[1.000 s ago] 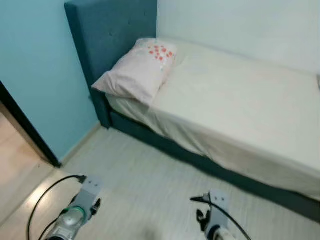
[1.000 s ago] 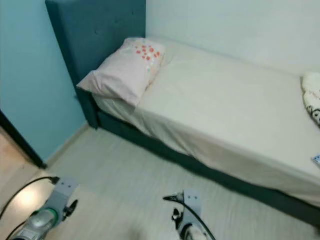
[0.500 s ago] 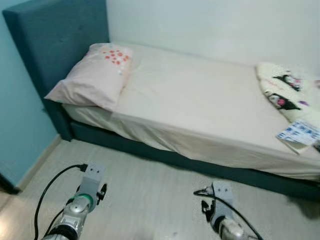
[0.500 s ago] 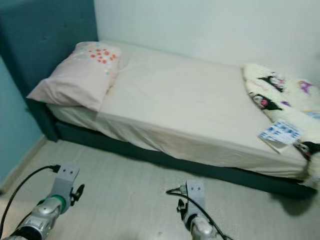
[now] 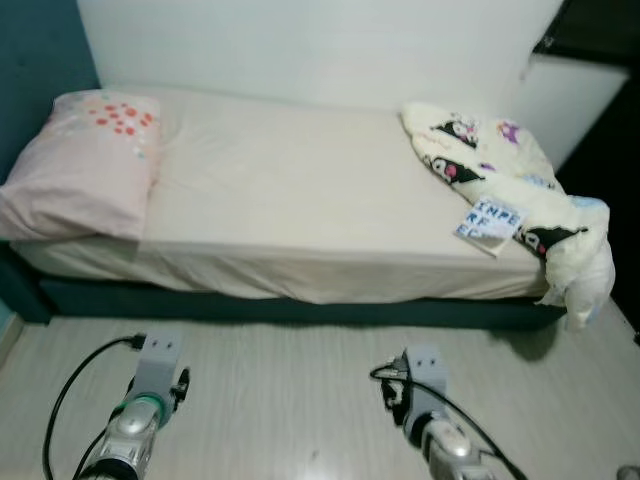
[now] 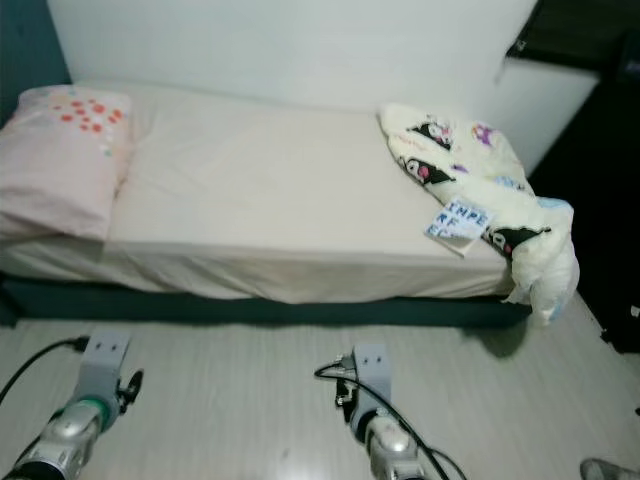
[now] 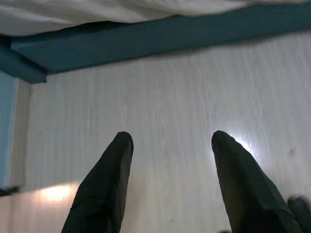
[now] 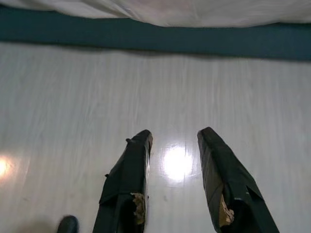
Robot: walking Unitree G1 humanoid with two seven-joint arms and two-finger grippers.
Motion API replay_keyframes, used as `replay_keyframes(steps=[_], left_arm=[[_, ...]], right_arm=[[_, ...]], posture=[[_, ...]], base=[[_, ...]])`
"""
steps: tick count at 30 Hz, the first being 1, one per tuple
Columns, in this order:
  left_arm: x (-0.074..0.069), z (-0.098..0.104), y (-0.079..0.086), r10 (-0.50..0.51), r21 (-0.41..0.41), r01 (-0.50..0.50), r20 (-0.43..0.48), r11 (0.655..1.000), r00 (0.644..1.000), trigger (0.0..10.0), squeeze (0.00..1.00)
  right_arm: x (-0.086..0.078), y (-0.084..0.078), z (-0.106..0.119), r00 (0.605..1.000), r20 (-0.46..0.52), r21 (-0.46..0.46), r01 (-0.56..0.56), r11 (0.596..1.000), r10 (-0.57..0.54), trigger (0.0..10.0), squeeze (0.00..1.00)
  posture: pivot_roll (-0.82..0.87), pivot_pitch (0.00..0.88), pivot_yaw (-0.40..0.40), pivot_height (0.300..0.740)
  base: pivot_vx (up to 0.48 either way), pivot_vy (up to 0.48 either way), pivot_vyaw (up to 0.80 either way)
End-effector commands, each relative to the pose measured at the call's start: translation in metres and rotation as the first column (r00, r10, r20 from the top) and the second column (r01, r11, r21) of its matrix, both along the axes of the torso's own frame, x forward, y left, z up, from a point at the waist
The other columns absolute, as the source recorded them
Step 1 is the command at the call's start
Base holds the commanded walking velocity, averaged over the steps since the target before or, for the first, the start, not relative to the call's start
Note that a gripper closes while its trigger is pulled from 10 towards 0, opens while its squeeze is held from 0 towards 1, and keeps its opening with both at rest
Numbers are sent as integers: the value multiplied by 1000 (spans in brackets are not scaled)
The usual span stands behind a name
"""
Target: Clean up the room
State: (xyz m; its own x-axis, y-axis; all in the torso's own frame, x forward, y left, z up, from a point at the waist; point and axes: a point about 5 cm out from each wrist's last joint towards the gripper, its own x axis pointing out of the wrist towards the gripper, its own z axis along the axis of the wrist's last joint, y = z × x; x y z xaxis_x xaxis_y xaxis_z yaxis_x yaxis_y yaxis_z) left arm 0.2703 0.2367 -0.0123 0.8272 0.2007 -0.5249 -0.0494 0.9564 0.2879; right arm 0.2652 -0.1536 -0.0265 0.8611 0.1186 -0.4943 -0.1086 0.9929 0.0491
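Left gripper (image 7: 170,141) hangs low over the pale wood floor (image 5: 290,380) with its two black fingers (image 7: 104,184) spread apart and nothing between them. Ahead of it runs the teal base of the bed (image 5: 300,308), and further ahead, up on the mattress, lies a pink pillow (image 5: 75,165) with a patch of red spots, set against the dark teal headboard (image 5: 40,45).

Beyond both grippers, the cream sheet (image 5: 300,200) covers the middle of the bed and drapes over its front edge, above the teal base.

Right gripper (image 8: 175,141) also hangs over the floor, fingers (image 8: 129,179) parted and holding nothing; a bright glare spot sits on the boards between the fingertips, and the bed base runs across just ahead. Forward and to the right of this gripper, at the foot end of the bed, a cream blanket (image 5: 500,175) printed with cartoon characters is bunched up, its end spilling over the corner of the mattress toward the floor. A small booklet (image 5: 490,225) with blue lettering rests on the sheet, touching the blanket's near edge. Further right stands dark furniture (image 5: 610,130), too dim to make out.
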Motion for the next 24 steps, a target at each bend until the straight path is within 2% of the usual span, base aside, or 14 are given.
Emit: replay_keyframes(steps=[1,3,6,10,12,16,24], left_arm=[[2,-2,-13,-24,-22,24,1,999,1000,10000,0],[4,0,-13,3,-46,-2,18,999,1000,10000,0],[7,2,-16,-12,-44,13,23,999,1000,10000,0],[5,-1,-19,-18,-48,18,13,999,1000,10000,0],[3,-4,-26,-25,-58,25,5,998,1000,10000,0],[7,-1,-24,10,-89,-8,20,996,1000,10000,0],[9,1,-24,-40,-44,41,27,998,999,10000,0]], right_arm=[[-2,-13,-1,998,-1,9,67,998,-67,10000,0],[-2,-13,-1,998,0,5,62,998,-62,10000,0],[-3,-14,-1,998,-4,-6,58,998,-58,10000,0],[-2,-13,0,999,4,-13,42,999,-42,10000,0],[-1,-16,1,998,13,1,66,998,-66,10000,0],[-3,-16,0,998,13,-6,54,999,-54,10000,0],[-1,-19,2,997,21,-18,80,997,-80,10000,0]], posture=[[105,36,-27,720],[105,36,-27,720],[91,38,-38,720],[69,34,-37,720],[69,34,-37,720],[73,37,-37,720],[46,39,-29,720]], base=[[0,0,-800],[0,0,-800],[0,0,-800],[0,0,-800],[0,0,-800],[0,0,-800],[0,0,-800]])
